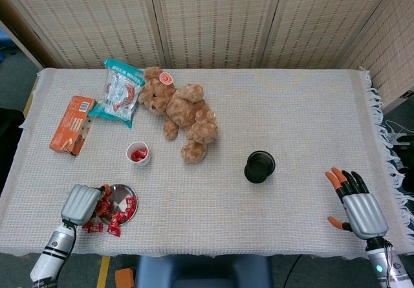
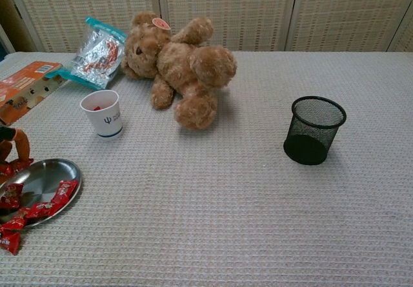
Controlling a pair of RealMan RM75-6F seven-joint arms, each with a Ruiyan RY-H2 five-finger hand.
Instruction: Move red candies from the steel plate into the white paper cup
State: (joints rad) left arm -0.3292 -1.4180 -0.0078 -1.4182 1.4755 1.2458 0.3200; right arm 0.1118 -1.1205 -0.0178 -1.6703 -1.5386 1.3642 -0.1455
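The red candies (image 1: 116,211) lie on and around the steel plate (image 1: 120,196) near the bench's front left corner; a few already sit in the white paper cup (image 1: 138,153) further back. They look light, crinkly and slippery in their wrappers, best pinched across the middle. The left hand (image 1: 80,204) hangs over the plate's left rim, and its fingers (image 2: 22,146) seem to pinch a candy, though the view is poor. The right hand (image 1: 359,205) hovers near the front right corner, fingers spread, holding nothing.
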